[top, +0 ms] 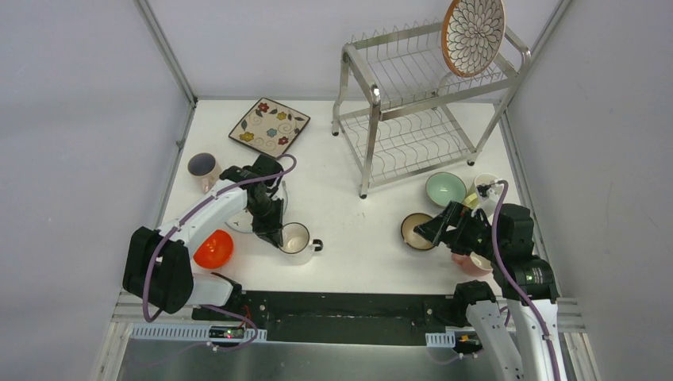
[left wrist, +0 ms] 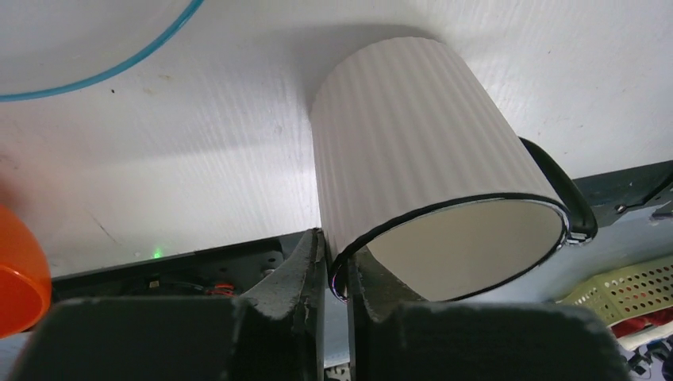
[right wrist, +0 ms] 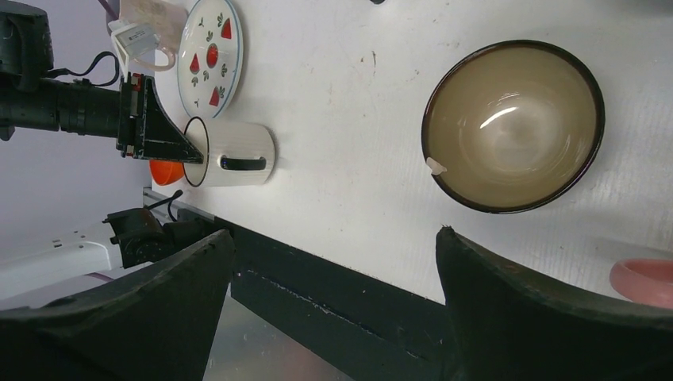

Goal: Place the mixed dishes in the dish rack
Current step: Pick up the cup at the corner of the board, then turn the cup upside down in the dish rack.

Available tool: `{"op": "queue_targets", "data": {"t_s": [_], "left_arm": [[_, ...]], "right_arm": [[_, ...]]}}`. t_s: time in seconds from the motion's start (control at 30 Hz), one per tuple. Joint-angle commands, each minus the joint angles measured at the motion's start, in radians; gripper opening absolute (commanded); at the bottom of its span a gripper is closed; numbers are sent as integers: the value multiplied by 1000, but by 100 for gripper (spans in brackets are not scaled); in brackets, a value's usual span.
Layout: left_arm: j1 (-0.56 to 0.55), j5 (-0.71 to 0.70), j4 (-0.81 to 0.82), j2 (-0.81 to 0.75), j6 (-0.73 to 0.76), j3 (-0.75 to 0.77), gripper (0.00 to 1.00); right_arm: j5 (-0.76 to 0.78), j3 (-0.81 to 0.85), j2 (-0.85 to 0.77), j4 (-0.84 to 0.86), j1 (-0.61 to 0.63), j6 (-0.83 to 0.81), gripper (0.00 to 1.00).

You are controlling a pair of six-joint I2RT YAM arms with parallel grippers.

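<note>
Near the table's (top: 361, 238) front edge, your left gripper (left wrist: 335, 266) is clamped on the white mug's (left wrist: 421, 159) rim. Your right gripper (right wrist: 329, 238) stands wide apart by the brown bowl (right wrist: 513, 125), before the rack (top: 413, 119).

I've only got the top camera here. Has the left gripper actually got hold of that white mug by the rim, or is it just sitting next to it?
Observer: It has hold. In the left wrist view, the left gripper pinches the wall of the white mug at the rim, one finger inside and one outside.
Operator: And the right gripper, is it on the brown bowl?
Observer: No. The right wrist view shows the right gripper wide open and holding nothing. The brown bowl sits on the table beyond it.
Operator: Anything in that bowl?
Observer: It's empty, with a small pale fleck on the rim.
</note>
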Motion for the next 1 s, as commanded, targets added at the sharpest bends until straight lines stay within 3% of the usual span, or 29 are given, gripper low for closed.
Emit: {"op": "queue_targets", "data": {"t_s": [0.0,0.1,0.57,0.97], "left_arm": [[-5,48,93,-48,2,-3,6],[-5,92,143,-75,16,-11,0],[-5,153,579,-396,142,-113,0],[-5,256,947,-664,312,-302,0]], "right_arm": [[-44,9,1,32,-1,53,100],[-76,1,1,52,-2,82,100],[-161,7,21,105,0,174,98],[-198,-26,83,213,16,259,91]]}}
